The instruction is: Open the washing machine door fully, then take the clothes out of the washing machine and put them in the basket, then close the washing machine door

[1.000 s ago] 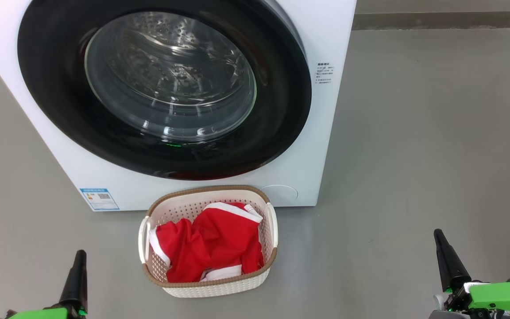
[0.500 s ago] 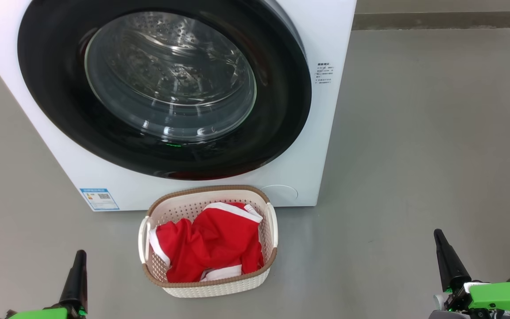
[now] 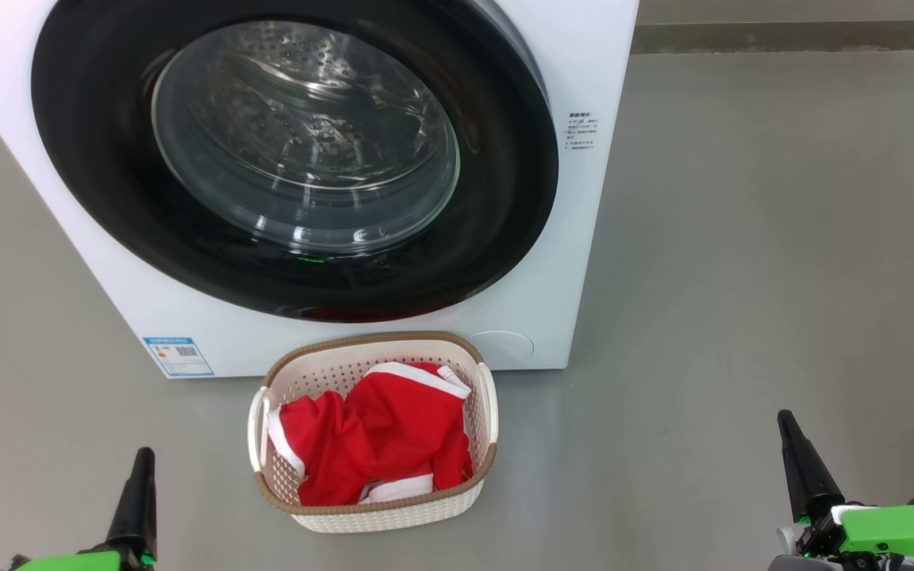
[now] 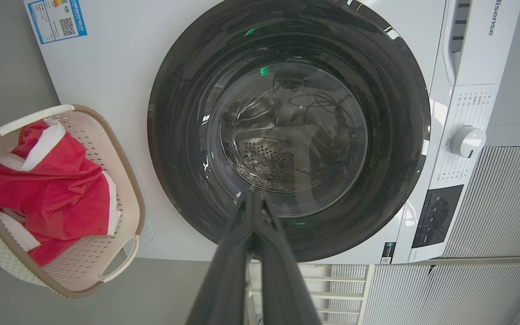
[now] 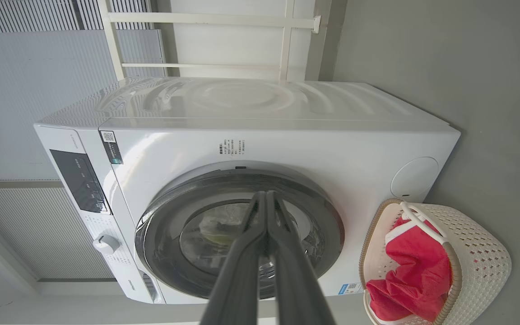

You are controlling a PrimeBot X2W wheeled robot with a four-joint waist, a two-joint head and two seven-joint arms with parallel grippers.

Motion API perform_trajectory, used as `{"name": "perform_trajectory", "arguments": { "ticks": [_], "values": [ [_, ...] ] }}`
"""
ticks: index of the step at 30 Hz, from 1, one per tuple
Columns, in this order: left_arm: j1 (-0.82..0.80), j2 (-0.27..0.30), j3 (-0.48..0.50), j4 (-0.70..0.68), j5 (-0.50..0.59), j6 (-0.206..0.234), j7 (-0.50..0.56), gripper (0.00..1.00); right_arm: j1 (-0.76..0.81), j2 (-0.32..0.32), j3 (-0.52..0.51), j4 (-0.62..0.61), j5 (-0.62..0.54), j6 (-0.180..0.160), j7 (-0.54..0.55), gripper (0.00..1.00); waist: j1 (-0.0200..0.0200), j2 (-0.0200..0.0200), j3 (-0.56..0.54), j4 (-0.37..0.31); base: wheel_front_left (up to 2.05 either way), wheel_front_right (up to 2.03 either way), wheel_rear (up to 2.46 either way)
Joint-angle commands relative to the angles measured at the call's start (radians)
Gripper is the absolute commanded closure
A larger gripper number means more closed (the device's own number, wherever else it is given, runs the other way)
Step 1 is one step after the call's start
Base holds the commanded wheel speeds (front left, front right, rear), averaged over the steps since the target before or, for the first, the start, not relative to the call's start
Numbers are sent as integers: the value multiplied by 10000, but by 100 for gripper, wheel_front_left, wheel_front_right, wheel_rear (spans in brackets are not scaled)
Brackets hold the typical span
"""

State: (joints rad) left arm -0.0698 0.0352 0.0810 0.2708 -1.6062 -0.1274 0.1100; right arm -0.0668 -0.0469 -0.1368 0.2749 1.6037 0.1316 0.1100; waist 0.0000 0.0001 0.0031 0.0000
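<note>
Low at the left of the head view, the left gripper [image 3: 143,458] is recorded clenched, fingers [image 4: 230,262] pressed together, nothing grasped. Ahead of it and to its right, the basket [image 3: 382,517] is seen on the floor [image 3: 743,238], the clothes [image 3: 393,428] heaped inside it. Just beyond the basket, the washing machine door [image 3: 104,198] is noted shut against the washing machine [image 3: 584,238]. Well right of the basket, the right gripper [image 3: 783,420] is likewise clenched, empty.

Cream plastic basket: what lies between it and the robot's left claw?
Just bare grey floor, in the head view, between the cream perforated basket and the left gripper.
</note>
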Motion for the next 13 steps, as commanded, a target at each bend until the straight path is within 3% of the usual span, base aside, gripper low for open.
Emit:
{"name": "perform_trajectory", "arguments": {
  "ticks": [1,13],
  "values": [
    [-382,151,338,-259,-15,-33,40,100,-412,-34,219,-301,39,-9,41,100,0,-1,0,0,0,0,0],
    [-382,151,338,-259,-15,-33,41,100,-413,-34,219,-301,39,-9,41,100,0,-1,0,0,0,0,0]
  ]
}}
